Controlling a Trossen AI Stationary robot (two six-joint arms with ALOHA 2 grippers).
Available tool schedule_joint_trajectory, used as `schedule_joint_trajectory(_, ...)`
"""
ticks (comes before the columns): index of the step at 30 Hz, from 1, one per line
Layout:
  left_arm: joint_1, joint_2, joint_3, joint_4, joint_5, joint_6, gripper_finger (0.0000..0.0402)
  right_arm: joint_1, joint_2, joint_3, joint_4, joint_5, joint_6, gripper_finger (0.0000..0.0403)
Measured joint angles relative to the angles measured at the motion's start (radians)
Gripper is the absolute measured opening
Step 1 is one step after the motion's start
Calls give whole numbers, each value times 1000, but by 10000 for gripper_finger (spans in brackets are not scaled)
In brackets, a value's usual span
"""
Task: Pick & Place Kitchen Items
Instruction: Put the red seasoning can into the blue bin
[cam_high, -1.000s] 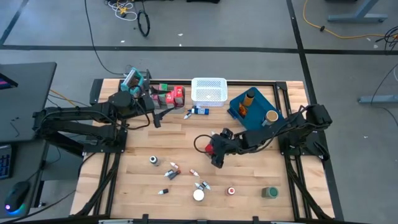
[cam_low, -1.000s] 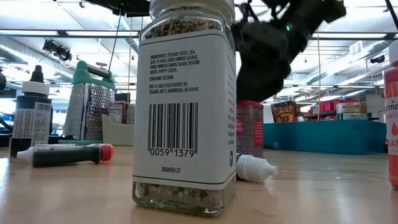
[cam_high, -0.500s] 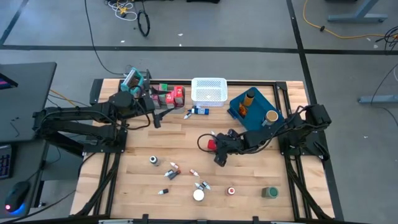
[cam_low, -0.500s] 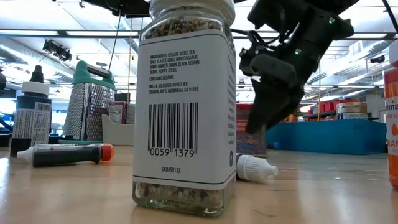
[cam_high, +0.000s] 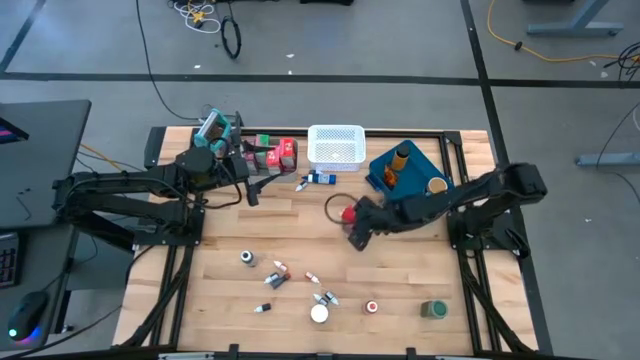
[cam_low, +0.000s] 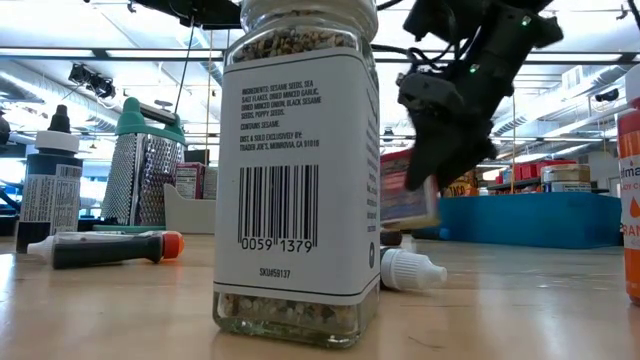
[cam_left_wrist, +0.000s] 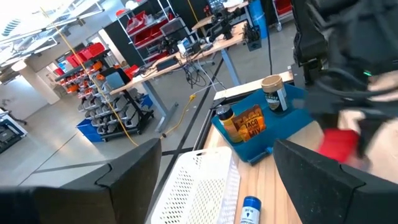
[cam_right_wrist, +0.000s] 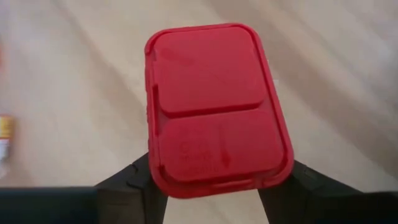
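Note:
My right gripper (cam_high: 352, 222) is over the middle of the table, shut on a small container with a red rectangular lid (cam_right_wrist: 214, 99); the low view shows the same container (cam_low: 408, 197) tilted above the wood. My left gripper (cam_high: 252, 192) waits open at the far left, level, with nothing between its fingers (cam_left_wrist: 323, 180). Other kitchen items lie about: red and green cartons (cam_high: 275, 153) in a grey bin at the far edge, a blue tube (cam_high: 318, 179), and small bottles and jars (cam_high: 320, 313) near the front. My right gripper pinches the container between its two fingers, one on each long side just below the red lid's rim (cam_right_wrist: 155, 177). The fingers (cam_low: 440, 150) slant down onto it from the table's right. The container hangs tilted, lifted clear of the table.
A white mesh basket (cam_high: 335, 146) and a blue tray (cam_high: 378, 172) holding a bottle and a jar stand at the far edge. A grater (cam_high: 215, 128) is at the far left. A seasoning jar (cam_low: 298, 170) stands right before the low camera, a green-lidded jar (cam_high: 433, 310) front right.
My right gripper has shut on the red-lidded container, which stood upright on the table, and has rolled. It has lifted the container clear and carried it a little toward the far right, toward the blue tray; the container is now tilted.

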Motion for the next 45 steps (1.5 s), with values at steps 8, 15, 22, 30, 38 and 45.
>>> schedule_joint_trajectory(8,0,0,0,0,0,18,316,-27,-281,1,-349,154,159,200)
schedule_joint_trajectory(15,0,0,0,-11,0,19,316,-25,-428,2,-576,319,265,207)
schedule_joint_trajectory(22,0,0,0,-20,0,24,316,-57,-390,2,-710,359,334,201)
schedule_joint_trajectory(30,0,0,0,-20,1,26,316,-162,-277,2,-746,382,332,206)
schedule_joint_trajectory(38,0,0,0,-12,5,26,316,-359,-188,2,-663,357,200,207)
schedule_joint_trajectory(45,0,0,0,9,24,38,316,-502,-135,2,-599,322,69,207)
